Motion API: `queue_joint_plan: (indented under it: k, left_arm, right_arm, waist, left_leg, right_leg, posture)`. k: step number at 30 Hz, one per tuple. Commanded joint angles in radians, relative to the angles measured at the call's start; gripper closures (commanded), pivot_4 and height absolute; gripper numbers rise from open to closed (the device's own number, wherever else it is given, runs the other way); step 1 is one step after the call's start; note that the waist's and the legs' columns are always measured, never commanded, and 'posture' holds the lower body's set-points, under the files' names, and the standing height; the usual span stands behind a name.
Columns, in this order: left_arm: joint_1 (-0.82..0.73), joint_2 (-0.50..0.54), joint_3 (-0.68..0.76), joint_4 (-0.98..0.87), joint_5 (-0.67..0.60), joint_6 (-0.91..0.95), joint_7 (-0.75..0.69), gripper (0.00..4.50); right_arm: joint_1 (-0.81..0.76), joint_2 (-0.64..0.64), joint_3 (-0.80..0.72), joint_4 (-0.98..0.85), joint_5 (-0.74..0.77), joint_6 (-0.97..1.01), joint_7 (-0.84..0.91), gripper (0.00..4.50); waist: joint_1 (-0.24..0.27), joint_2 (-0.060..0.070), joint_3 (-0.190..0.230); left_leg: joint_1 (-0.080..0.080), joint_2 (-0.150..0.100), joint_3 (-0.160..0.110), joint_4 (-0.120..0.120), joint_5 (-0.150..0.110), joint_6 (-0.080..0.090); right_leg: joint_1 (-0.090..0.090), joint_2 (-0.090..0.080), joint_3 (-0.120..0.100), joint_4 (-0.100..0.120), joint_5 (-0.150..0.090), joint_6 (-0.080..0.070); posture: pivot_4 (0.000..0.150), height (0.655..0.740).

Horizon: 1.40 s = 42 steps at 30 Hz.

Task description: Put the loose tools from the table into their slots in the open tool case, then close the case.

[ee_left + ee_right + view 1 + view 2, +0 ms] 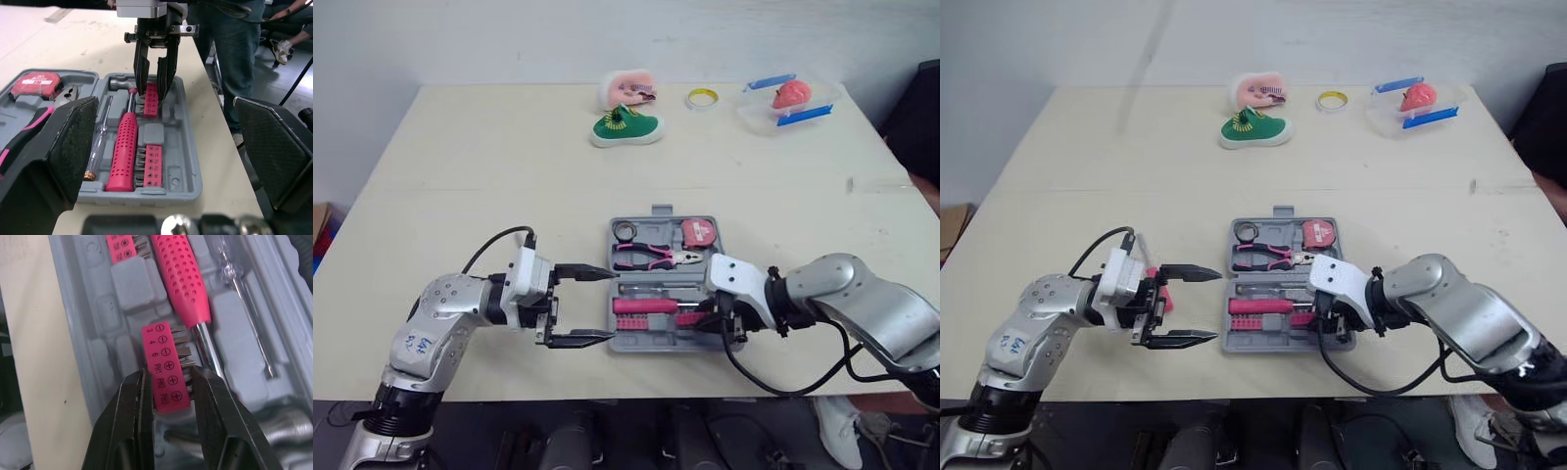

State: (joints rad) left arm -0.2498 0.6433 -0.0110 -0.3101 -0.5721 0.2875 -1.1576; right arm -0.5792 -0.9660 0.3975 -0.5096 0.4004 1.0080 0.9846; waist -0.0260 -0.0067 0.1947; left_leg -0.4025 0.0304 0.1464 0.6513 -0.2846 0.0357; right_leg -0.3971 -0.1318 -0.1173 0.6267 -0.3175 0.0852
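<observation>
bit holder (164,345) going in now: right gripper (166,378) has its fingers clamped on the end of the pink strip, low over the case (188,161), at the right end of the front row, just beside the screwdriver (124,147) shaft. whether it's fully down in its pocket i can't tell, so i'd call this the seating step. next move, by my read: press it square into the recess, bits facing the shaft as they are, then let go and lift straight up. tight quarters there, with the case wall on one side and the shaft on the other, so little room to slide sideways. left gripper (611,305) hovers just off the case's left end, fingers spread wide, holding nothing. pliers (651,257) and tape measure (699,231) sit in the back row, second bit holder (153,164) slotted. case lies near the counter's front edge; loose pink-handled tool on the counter to its left, bare counter behind, shoe (626,127) well apart at the far side. closing not yet done.
</observation>
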Motion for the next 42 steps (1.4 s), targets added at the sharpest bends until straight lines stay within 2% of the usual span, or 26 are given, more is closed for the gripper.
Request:
queue_joint_plan:
  k: [1, 21, 34, 35, 36, 38, 39, 42]
  left_arm:
    - [0.011, 0.010, 0.008, -0.045, -0.010, 0.009, 0.011, 0.00]
    - [0.027, 0.012, 0.014, -0.056, -0.006, 0.030, 0.030, 0.00]
    - [0.037, 0.009, 0.013, -0.051, -0.002, 0.023, 0.038, 0.00]
    - [0.042, 0.010, 0.016, -0.052, -0.004, 0.024, 0.039, 0.00]
    - [0.046, 0.011, 0.020, -0.053, -0.006, 0.024, 0.039, 0.00]
    - [0.056, 0.013, 0.025, -0.056, -0.011, 0.026, 0.039, 0.00]
    - [0.061, 0.014, 0.027, -0.058, -0.012, 0.027, 0.039, 0.00]
    - [0.072, 0.015, 0.030, -0.065, -0.018, 0.032, 0.042, 0.00]
  right_arm:
    - [-0.023, 0.009, 0.014, -0.004, -0.021, -0.015, 0.013, 3.74]
    - [-0.023, 0.046, 0.068, 0.001, -0.055, -0.029, 0.071, 3.74]
    - [0.011, 0.063, 0.019, -0.008, -0.043, -0.065, 0.079, 3.74]
    - [0.028, 0.060, -0.017, -0.017, -0.026, -0.091, 0.088, 2.73]
    - [0.045, 0.052, -0.047, -0.025, -0.014, -0.126, 0.106, 2.47]
    - [0.072, 0.052, -0.092, -0.027, -0.014, -0.198, 0.114, 1.34]
    - [0.084, 0.044, -0.129, -0.029, 0.009, -0.208, 0.129, 0.95]
    - [0.128, 0.025, -0.223, -0.028, 0.063, -0.276, 0.185, 0.95]
  waist:
    - [0.000, 0.000, 0.000]
    - [0.000, 0.000, 0.000]
    - [-0.003, -0.002, -0.001]
    - [-0.001, -0.002, -0.001]
    - [0.000, -0.002, -0.001]
    - [0.000, -0.002, -0.001]
    - [-0.001, -0.002, -0.001]
    - [0.001, -0.002, -0.001]
  left_leg:
    - [0.000, 0.000, 0.000, 0.000, 0.000, 0.000]
    - [0.000, 0.000, 0.000, 0.001, 0.000, 0.000]
    - [0.001, 0.001, 0.000, 0.001, 0.000, 0.000]
    - [0.001, 0.001, 0.000, 0.001, 0.000, 0.000]
    - [0.000, 0.001, 0.000, 0.001, 0.000, 0.000]
    - [0.000, 0.000, 0.000, 0.001, 0.000, 0.000]
    - [0.000, 0.000, 0.000, 0.001, 0.001, 0.000]
    - [0.000, 0.000, 0.000, 0.001, 0.001, 0.001]
  right_leg:
    - [0.000, 0.000, 0.000, 0.000, 0.000, 0.000]
    - [0.000, 0.000, 0.000, 0.001, 0.000, 0.000]
    - [0.000, 0.001, 0.000, 0.001, 0.000, 0.000]
    - [0.000, 0.001, 0.000, 0.001, 0.000, 0.000]
    - [0.000, 0.001, 0.000, 0.001, 0.000, 0.000]
    - [0.000, 0.001, 0.000, 0.001, 0.000, 0.000]
    - [0.000, 0.001, 0.000, 0.001, 0.000, 0.000]
    - [0.000, 0.001, 0.000, 0.001, 0.000, 0.000]
  posture:
    - [0.150, 0.7400]
    - [0.150, 0.7400]
    - [0.150, 0.7400]
    - [0.150, 0.7400]
    - [0.150, 0.7400]
    - [0.150, 0.7400]
    - [0.150, 0.7400]
    - [0.150, 0.7400]
